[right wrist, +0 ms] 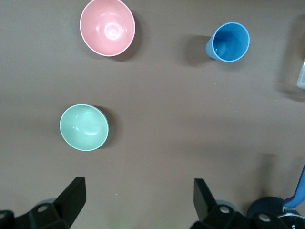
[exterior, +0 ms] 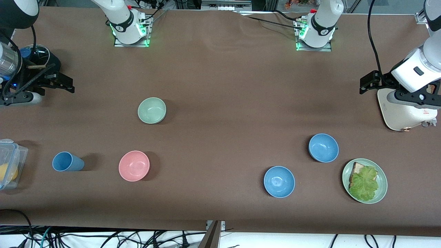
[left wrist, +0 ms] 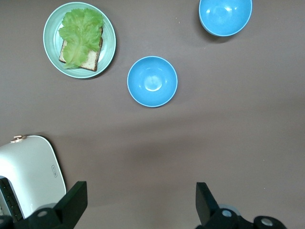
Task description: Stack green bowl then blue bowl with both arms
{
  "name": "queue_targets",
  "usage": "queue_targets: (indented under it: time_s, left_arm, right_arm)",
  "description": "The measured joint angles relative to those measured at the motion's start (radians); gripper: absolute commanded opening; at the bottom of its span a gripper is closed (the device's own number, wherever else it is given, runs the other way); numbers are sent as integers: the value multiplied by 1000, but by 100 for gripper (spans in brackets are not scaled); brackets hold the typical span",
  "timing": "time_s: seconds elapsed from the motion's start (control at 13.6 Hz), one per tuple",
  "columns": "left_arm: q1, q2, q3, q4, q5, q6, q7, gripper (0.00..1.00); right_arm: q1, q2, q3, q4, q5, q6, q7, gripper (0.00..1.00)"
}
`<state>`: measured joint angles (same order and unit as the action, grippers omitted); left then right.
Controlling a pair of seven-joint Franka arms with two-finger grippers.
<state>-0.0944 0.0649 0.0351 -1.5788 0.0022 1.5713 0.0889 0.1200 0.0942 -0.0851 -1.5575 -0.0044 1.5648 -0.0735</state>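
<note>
Green bowl point(exterior: 152, 110) sits upright on the desk point(exterior: 220, 86), toward the right arm's end; likely light, rigid and slick, best pinched over its rim. Two blue bowls point(exterior: 323, 147) point(exterior: 279, 181) sit toward the left arm's end. Right end effector point(right wrist: 138, 200) and left end effector point(left wrist: 140, 202) both wait spread, empty.

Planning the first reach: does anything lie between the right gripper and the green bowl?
Nothing visible does. The open right gripper hangs at the right arm's table end; bare brown table separates it from the small matte sage-green bowl. The pink bowl sits nearer the camera.
</note>
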Motion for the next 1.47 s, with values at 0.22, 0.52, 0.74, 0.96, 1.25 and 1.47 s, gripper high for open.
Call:
queue_targets:
  time_s: [0.22,0.52,0.74,0.96,1.25,1.47]
  left_arm:
    - [0,0,1,0,0,0,0,100]
    - [0,0,1,0,0,0,0,100]
    - [1,0,3,0,0,0,0,100]
    - [2,0,4,0,0,0,0,100]
    - [2,0,4,1,0,0,0,100]
    - [3,0,5,1,0,0,0,100]
  right_arm:
    - [1,0,3,0,-13,22,0,100]
    - [2,0,5,0,-14,26,0,100]
    - [2,0,5,0,-14,26,0,100]
    - [2,0,5,0,-14,23,1,100]
    - [1,0,4,0,-12,23,1,100]
    - [0,0,2,0,-11,24,1,100]
